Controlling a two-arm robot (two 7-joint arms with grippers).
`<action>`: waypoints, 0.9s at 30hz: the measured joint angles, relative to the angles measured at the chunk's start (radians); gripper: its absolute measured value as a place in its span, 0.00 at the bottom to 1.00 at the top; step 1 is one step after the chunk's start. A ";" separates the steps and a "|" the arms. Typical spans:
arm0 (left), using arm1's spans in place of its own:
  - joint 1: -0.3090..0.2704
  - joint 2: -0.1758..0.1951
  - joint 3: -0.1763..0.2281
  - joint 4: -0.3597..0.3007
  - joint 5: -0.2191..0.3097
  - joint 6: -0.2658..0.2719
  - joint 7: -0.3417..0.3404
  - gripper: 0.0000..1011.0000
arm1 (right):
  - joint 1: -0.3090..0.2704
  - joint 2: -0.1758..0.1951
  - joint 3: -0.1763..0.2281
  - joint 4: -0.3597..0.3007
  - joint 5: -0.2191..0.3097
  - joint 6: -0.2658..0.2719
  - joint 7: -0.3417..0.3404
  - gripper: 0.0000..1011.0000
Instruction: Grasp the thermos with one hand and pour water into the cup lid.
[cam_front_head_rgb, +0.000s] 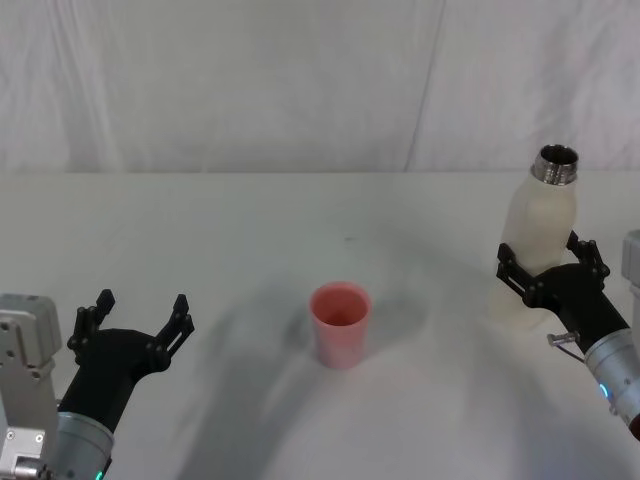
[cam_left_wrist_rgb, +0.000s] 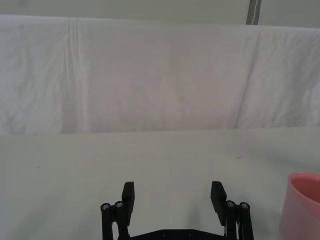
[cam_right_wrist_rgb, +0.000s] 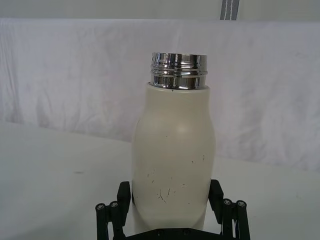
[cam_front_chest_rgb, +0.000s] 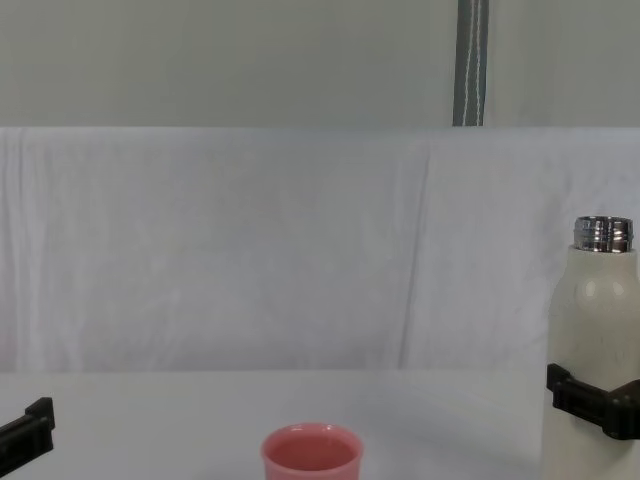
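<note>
While the thermos (cam_front_head_rgb: 540, 240) stands upright at the worktop's (cam_front_head_rgb: 250, 240) right side, the right end effector (cam_front_head_rgb: 551, 266) sits open around its lower body, fingers on both flanks. Cup lid (cam_front_head_rgb: 340, 322) sits mid-worktop, well apart. Left end effector (cam_front_head_rgb: 137, 318) hovers wide and empty at near left.

both arms are showing the same build: the left gripper (cam_front_head_rgb: 140, 315) and the right gripper (cam_front_head_rgb: 551, 263) are wearing matte black linkage fingers with flat rectangular pads, silver screw heads glinting at the knuckle joints (paired on each side). silver-grey wrist cuffs are carrying small glowing lights, and pale grey boxy housings are sitting beside them.
</note>
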 joint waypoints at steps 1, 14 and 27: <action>0.000 0.000 0.000 0.000 0.000 0.000 0.000 0.99 | -0.001 0.000 0.000 -0.002 0.000 0.001 -0.001 0.99; 0.000 0.000 0.000 0.000 0.000 0.000 0.000 0.99 | -0.042 0.000 0.006 -0.044 -0.002 0.009 -0.015 0.99; 0.000 0.000 0.000 0.000 0.000 0.000 0.000 0.99 | -0.091 -0.002 0.015 -0.090 -0.013 0.009 -0.035 0.99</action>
